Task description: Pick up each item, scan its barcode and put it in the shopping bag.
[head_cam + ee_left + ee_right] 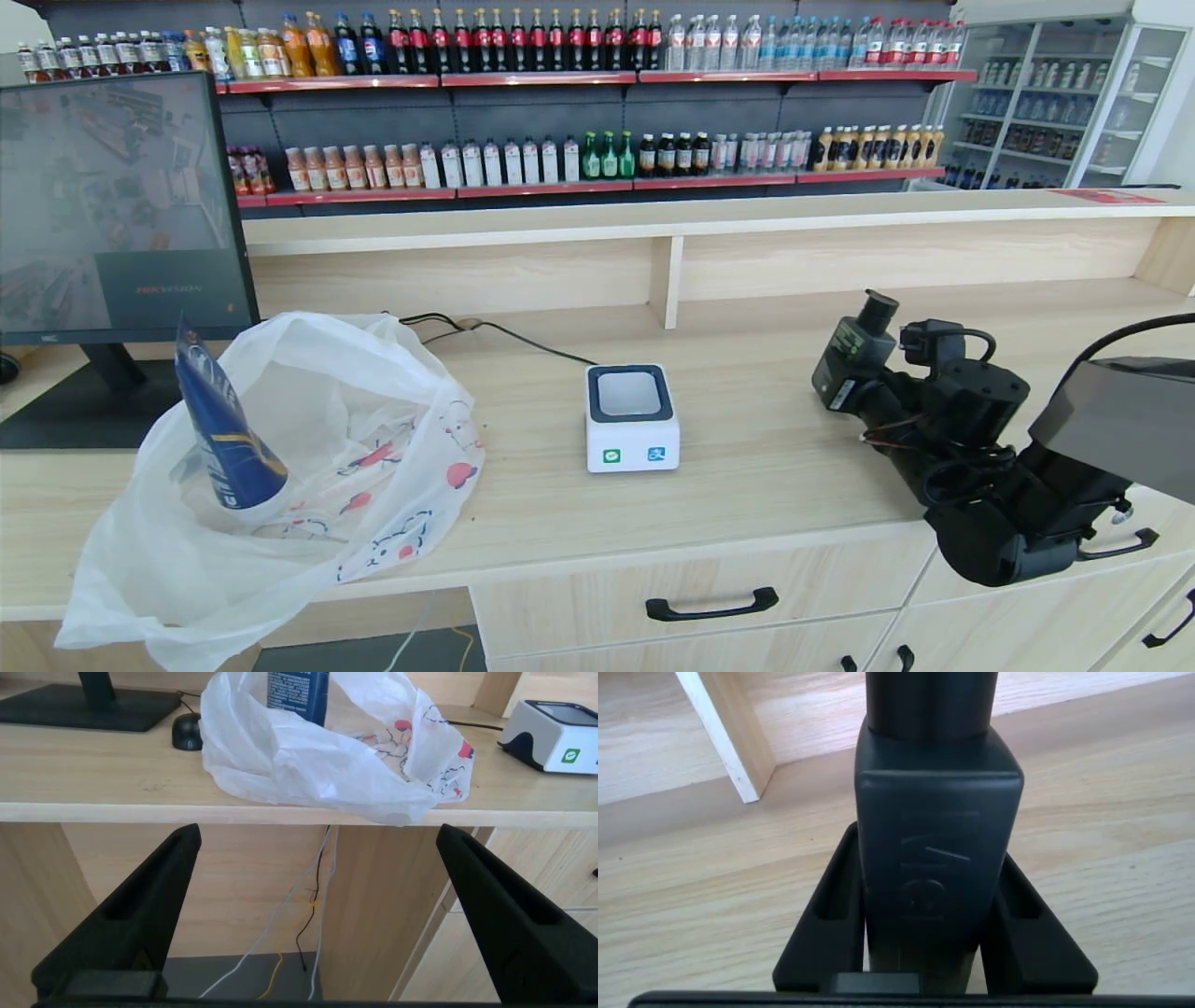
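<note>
My right gripper (873, 392) is shut on a dark grey squarish bottle (854, 347) with a round cap, held above the wooden counter (766, 439) to the right of the white barcode scanner (631, 415). The right wrist view looks along the bottle (938, 793), with the right gripper (934, 924) clamping its sides. A white plastic shopping bag (308, 448) lies open at the counter's left front, and a blue packet (224, 420) stands in it. My left gripper (318, 896) is open and empty, below the counter edge, facing the bag (308, 756), the packet (297, 691) and the scanner (551, 733).
A monitor (112, 205) stands behind the bag, with a black mouse (187, 733) beside its base. A raised shelf with an upright divider (665, 280) runs along the counter's back. Drawers with black handles (711, 605) sit under the counter. Drink shelves line the far wall.
</note>
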Controlling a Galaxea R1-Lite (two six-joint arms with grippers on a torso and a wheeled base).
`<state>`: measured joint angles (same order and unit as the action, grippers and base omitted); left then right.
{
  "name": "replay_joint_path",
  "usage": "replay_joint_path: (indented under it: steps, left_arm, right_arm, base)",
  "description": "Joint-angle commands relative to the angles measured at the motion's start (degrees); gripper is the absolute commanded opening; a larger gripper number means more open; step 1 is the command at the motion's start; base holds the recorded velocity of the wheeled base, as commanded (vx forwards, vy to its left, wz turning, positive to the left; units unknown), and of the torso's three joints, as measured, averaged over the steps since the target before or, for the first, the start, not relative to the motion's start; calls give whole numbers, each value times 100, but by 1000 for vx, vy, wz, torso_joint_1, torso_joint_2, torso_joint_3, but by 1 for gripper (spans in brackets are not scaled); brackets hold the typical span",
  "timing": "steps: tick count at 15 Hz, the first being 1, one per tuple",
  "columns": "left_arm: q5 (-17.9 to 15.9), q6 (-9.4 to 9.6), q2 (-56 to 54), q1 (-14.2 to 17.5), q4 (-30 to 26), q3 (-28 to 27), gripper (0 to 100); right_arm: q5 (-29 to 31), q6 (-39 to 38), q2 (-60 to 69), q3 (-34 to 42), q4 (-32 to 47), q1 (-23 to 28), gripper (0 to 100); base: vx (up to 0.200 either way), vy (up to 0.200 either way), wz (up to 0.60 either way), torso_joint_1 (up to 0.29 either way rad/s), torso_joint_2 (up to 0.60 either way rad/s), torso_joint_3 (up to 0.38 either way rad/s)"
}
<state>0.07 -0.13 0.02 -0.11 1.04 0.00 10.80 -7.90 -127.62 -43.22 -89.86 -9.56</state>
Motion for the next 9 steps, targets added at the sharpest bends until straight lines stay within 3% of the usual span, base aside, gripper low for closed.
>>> replay_joint_path:
  steps: [1, 9]
  left_arm:
    - [1, -4, -2, 2, 2, 0, 100]
    - [1, -13, -2, 2, -33, 0, 100]
  right_arm:
    - [1, -1, 159, 41, -14, -2, 0]
    - [1, 8, 1082, 700, -14, -90, 0]
  base:
    - [0, 0, 0, 0, 0, 0]
    - [0, 0, 0, 0, 0, 0]
